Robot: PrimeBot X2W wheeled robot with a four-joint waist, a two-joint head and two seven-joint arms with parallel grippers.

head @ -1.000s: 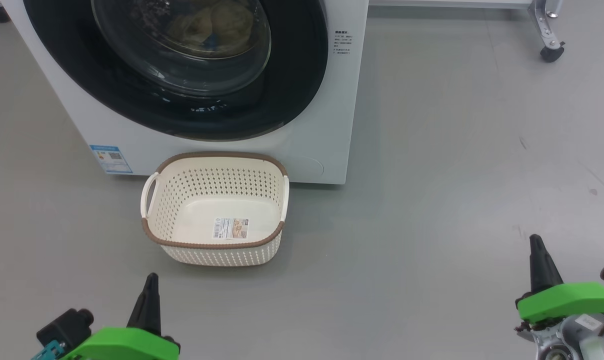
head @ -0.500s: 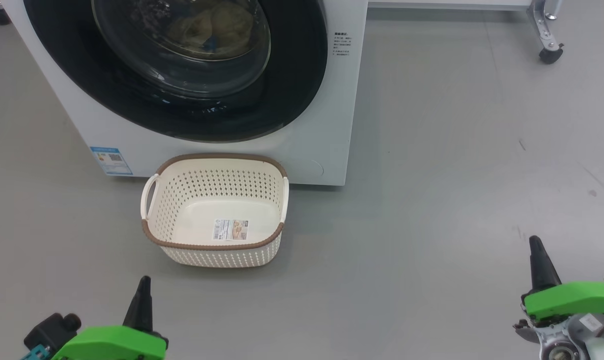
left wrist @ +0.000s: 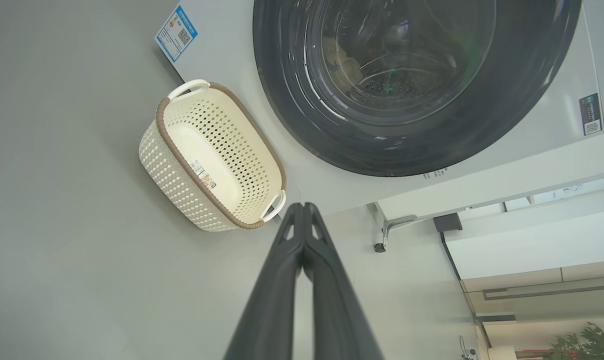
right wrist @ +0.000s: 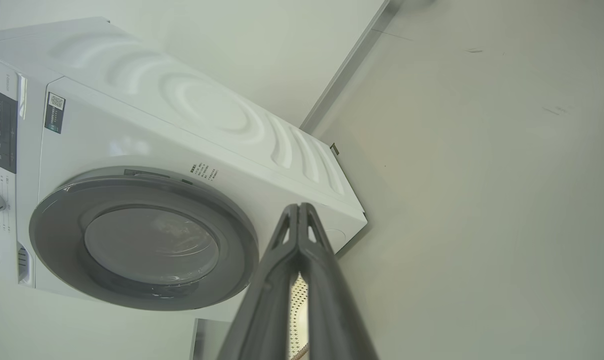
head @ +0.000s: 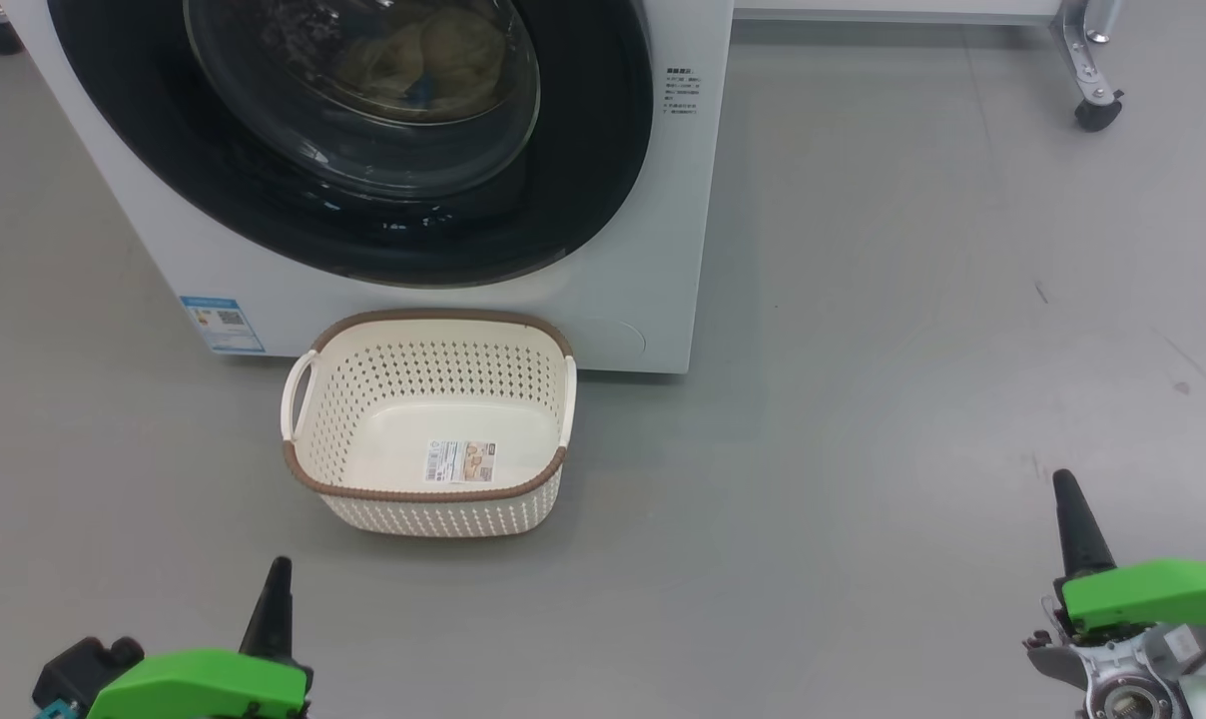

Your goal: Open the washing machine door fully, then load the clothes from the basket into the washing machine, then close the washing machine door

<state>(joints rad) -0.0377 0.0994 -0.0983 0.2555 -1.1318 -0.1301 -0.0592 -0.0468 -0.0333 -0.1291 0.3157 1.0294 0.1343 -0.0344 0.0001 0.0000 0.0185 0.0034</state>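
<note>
The white washing machine stands at the top of the head view with its door closed, the black rim flush on the front. Through the glass I see the cream clothes with a blue patch lying in the drum. On the floor against the machine's front, the cream basket holds nothing but its label sticker. My left gripper is low at the left, shut and empty, short of the basket. My right gripper is far right, shut and empty. The left wrist view shows the basket and door.
Grey floor spreads wide to the right of the machine. A metal frame leg on a black caster stands at the far right back. A blue label sits low on the machine's front, left of the basket.
The head view has shifted slightly, so machine and basket sit a little lower. My left gripper has slid slightly to the left; the right one has barely moved. Both stay shut.
</note>
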